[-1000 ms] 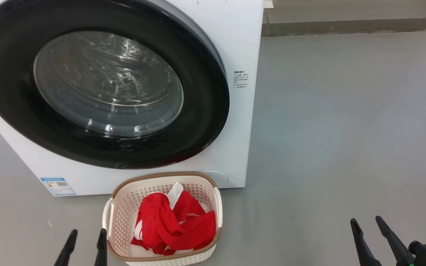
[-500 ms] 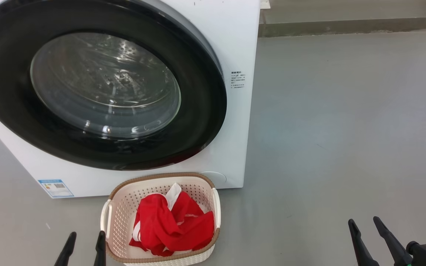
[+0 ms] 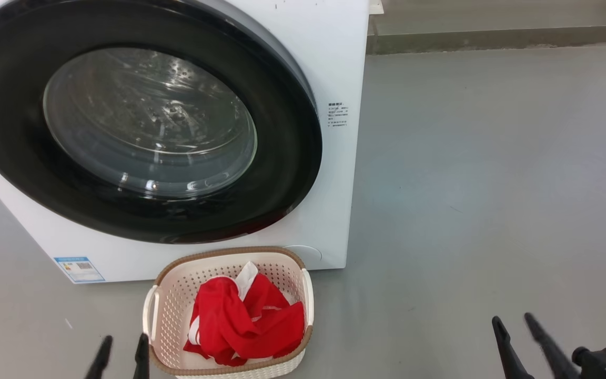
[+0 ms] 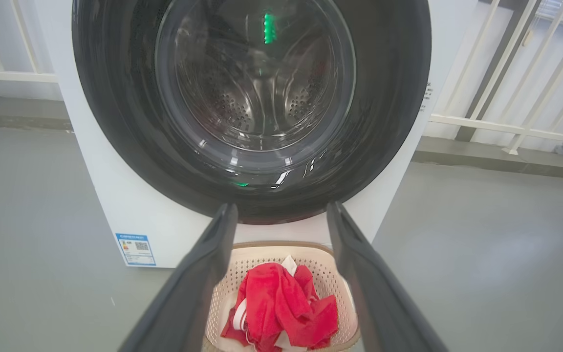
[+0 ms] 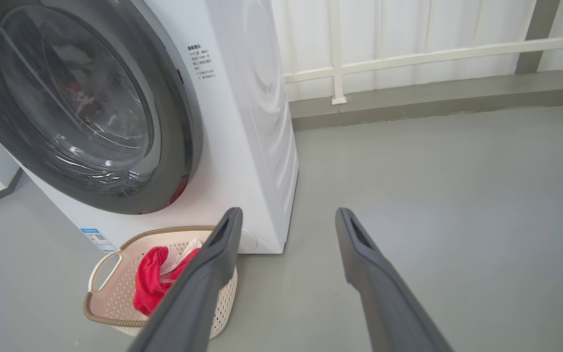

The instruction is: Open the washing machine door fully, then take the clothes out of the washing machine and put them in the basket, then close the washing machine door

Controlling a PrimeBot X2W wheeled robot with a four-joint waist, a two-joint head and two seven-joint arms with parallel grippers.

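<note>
The white washing machine [image 3: 334,58] fills the upper left of the head view. Its round black-rimmed door [image 3: 140,121] lies flush against the front, the steel drum visible through the glass. On the floor just in front stands the cream basket [image 3: 177,295] holding the red clothes [image 3: 245,326] with white trim. My left gripper [image 3: 121,347] is open, low and just left of the basket, with nothing between its fingers. At the lower right my right gripper [image 3: 513,329] is open over bare floor. The left wrist view looks at the door [image 4: 252,98] and the clothes [image 4: 281,308].
Grey floor [image 3: 492,184] spreads wide to the right of the machine. A white railing [image 5: 408,54] and a low kerb [image 5: 433,102] run along the far wall behind it. A blue label [image 3: 79,268] sits on the machine's lower left front.
Both grippers have sunk slightly toward the bottom edge of the head view. The whole picture has shifted a little left, so the camera moved. Door, basket and clothes are unchanged.
</note>
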